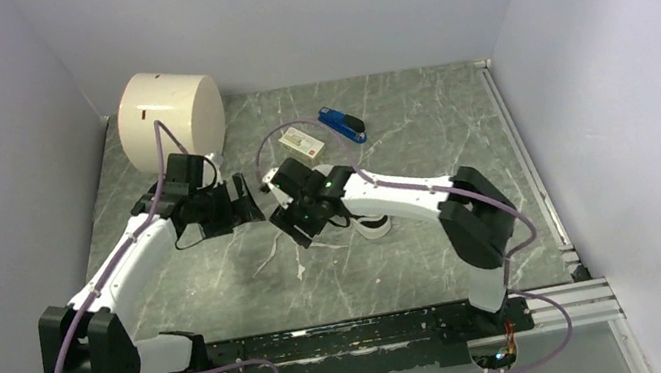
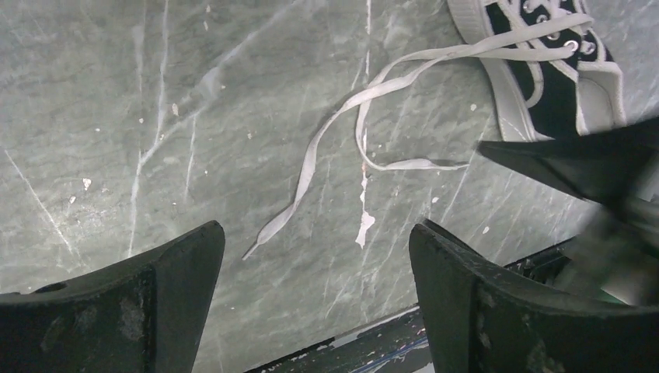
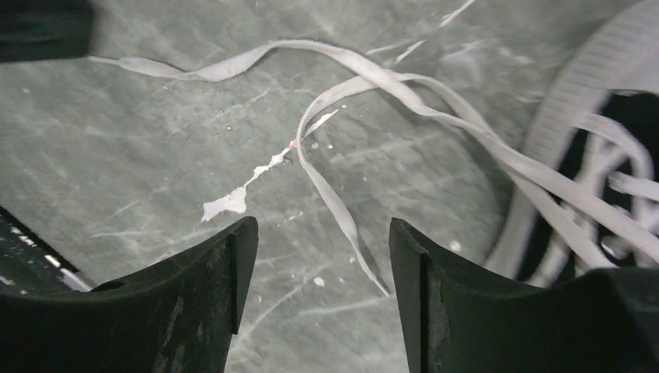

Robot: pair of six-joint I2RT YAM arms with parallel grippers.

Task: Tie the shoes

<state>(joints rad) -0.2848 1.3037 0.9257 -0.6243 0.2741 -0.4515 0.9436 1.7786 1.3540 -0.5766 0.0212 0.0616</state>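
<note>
The grey marbled desk (image 1: 461,144) carries everything, with a big cream drum (image 1: 170,117) at its far left corner. Over the middle of the desk our two hands face each other. The left hand (image 2: 315,233) is spread wide with nothing in it. The right hand (image 3: 320,229) is also released, its fingers apart above a lace and grasping nothing.

We judge the step in hand to be picking up the two lace ends. We would send each hand down onto its own strand, pinch close to the free tip where it lies flat and alone, and lift without dragging the shoe.

The shoe (image 2: 556,101) sits near the desk's centre, just beside and partly under the right arm. It is a small low-top with black canvas, a white sole and metal eyelets. Its laces (image 2: 373,85) are untied, long, flat and white. They leave the eyelets together, then part and trail across the bare stone.
</note>
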